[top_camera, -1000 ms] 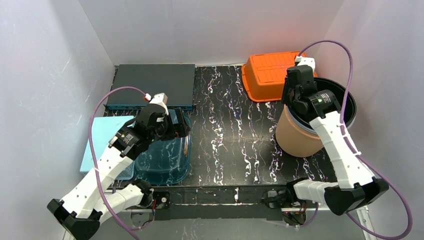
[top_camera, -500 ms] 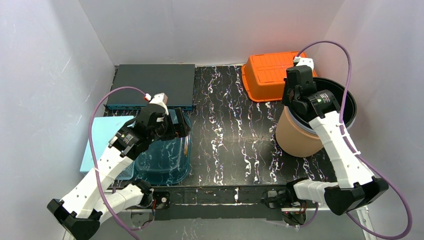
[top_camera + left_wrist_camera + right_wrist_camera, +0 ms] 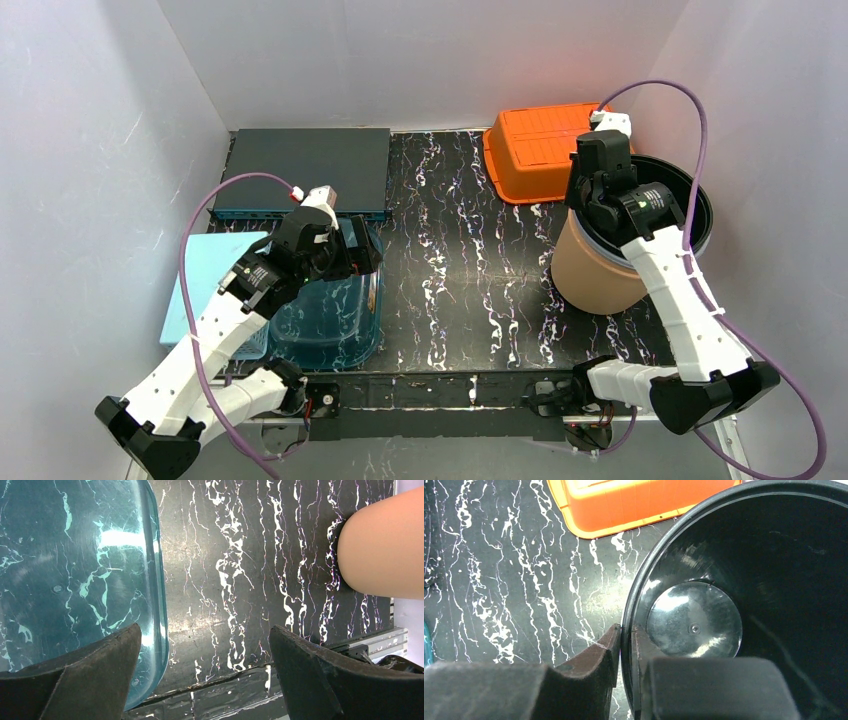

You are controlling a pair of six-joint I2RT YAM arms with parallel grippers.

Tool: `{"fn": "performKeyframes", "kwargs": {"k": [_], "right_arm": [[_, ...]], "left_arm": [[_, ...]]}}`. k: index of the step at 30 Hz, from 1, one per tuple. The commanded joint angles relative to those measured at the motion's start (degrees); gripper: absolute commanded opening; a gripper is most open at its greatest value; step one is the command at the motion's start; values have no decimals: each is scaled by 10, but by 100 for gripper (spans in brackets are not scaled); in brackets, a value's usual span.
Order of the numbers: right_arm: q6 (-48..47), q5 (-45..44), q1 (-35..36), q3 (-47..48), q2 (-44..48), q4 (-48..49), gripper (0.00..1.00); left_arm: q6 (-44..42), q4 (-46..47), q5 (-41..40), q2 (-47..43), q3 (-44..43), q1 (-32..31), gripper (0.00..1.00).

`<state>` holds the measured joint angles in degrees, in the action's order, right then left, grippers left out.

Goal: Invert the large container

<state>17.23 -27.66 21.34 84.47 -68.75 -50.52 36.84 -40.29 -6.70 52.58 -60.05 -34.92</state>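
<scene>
We clamp our right hand (image 3: 625, 642) on the left rim of the large container (image 3: 598, 272) at the right edge of the desk (image 3: 460, 260), open desk leftward, left hand (image 3: 205, 635) spread apart.

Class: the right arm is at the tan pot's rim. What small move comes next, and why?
Probably lift the rim and start tipping the large container sideways: the right gripper has its jaws pinching the rim, and the container stands upright, mouth up.

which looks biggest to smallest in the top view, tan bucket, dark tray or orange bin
1. tan bucket, though nearer the camera.
2. dark tray and orange bin: about alike, bin partly hidden.
</scene>
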Motion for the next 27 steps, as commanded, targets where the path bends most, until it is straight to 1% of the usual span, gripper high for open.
{"fn": "performKeyframes", "kwargs": {"k": [1, 6, 8, 11, 16, 21, 24, 27], "right_arm": [[-2, -3, -3, 6, 11, 23, 21], [-6, -14, -3, 1, 11, 23, 22], [-11, -19, -3, -1, 10, 21, 29], [-13, -23, -3, 0, 7, 17, 32], [-12, -14, -3, -5, 7, 21, 26], [-12, -12, -3, -10, 5, 21, 27], [-11, -9, -4, -16, 7, 24, 21], [-11, -7, -4, -17, 8, 26, 7]], "left_arm": [[-5, 0, 6, 2, -5, 5, 98], [-5, 0, 8, 2, -3, 4, 98], [-5, 1, 8, 2, -2, 4, 98], [-4, 2, 10, 2, 0, 5, 98], [-2, 4, 10, 2, -1, 4, 98], [-3, 4, 10, 2, -1, 5, 98], [-3, 4, 10, 2, 2, 4, 98], [-4, 4, 10, 2, 3, 5, 98]]}}
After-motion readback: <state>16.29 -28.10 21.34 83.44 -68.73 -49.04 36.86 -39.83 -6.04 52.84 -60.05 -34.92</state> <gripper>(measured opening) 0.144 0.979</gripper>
